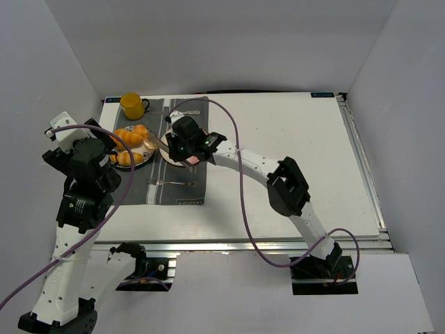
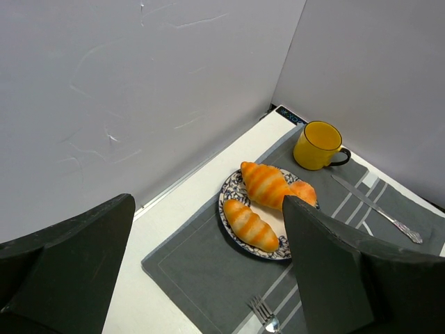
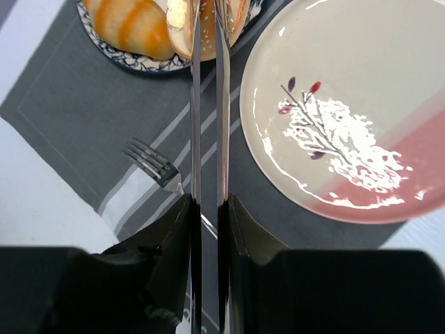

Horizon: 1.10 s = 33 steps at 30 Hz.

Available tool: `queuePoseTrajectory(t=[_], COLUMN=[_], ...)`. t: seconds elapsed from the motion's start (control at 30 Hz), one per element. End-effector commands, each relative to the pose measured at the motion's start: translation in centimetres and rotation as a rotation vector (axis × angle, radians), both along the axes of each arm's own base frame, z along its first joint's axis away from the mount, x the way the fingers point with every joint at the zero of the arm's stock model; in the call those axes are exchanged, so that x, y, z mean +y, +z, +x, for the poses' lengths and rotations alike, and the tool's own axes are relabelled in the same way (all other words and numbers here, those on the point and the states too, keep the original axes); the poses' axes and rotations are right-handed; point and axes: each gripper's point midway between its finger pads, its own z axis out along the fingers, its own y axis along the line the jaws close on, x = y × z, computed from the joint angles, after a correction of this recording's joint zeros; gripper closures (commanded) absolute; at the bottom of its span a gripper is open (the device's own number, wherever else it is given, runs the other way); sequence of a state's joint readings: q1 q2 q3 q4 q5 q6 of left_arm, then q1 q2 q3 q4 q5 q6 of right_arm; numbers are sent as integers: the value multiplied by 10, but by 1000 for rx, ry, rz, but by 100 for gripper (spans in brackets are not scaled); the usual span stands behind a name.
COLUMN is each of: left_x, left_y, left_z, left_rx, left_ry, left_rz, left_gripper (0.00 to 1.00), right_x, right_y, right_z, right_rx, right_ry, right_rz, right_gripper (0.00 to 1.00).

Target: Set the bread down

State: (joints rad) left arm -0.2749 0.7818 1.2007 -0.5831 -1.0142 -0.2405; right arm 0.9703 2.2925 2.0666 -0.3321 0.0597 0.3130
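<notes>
Several pieces of golden bread [image 1: 130,138] lie on a blue-patterned plate [image 1: 119,166] at the left of the placemat. In the left wrist view two striped rolls [image 2: 250,226] [image 2: 268,184] and a round bun [image 2: 304,191] show on that plate [image 2: 233,202]. My right gripper [image 1: 186,142] [image 3: 208,202] is shut on metal tongs [image 3: 195,104]. The blades pinch a bun [image 3: 236,17] at the blue plate's edge. A white-and-pink plate [image 3: 348,104] lies just to the right, bare. My left gripper [image 2: 205,209] [image 1: 90,156] hangs open, high and left of the bread plate, holding nothing.
A yellow mug [image 1: 132,106] [image 2: 318,145] stands at the back left. A fork [image 1: 170,183] [image 3: 156,167] and a knife [image 2: 375,209] lie on the grey placemat [image 1: 156,191]. White walls close in on the left, back and right.
</notes>
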Motion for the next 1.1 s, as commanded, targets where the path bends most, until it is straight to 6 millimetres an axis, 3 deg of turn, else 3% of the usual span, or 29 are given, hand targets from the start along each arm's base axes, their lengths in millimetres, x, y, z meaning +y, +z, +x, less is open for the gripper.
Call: queuePoseTrajectory(t=[0.0,0.1,0.33,0.43,0.7,1.07], left_x=[1,2,1,1,1,1], left_y=[2,3,2,3,1,-1], left_z=[-2,-3,-3,-3,-3,-2], left_rx=[-3,-6,-3,-4,1,8], left_ry=[7,10,6,7,10,14], left_rz=[5,4,6,7,10,14], left_gripper=[2,2,2,2,2,2], right_x=[-7,-21,-79,-89,-102,-105], right_y=[49,49,25,19,6,26], right_z=[0,6,28,31,41,30], right_rx=[-51,-75,-169,-160,-150,-148], right_ry=[-46,-94,-227,-253,-289,-278], right_rz=[60,6,-204,-200,-227,-167], right_gripper=[75,75,74,74,71,45])
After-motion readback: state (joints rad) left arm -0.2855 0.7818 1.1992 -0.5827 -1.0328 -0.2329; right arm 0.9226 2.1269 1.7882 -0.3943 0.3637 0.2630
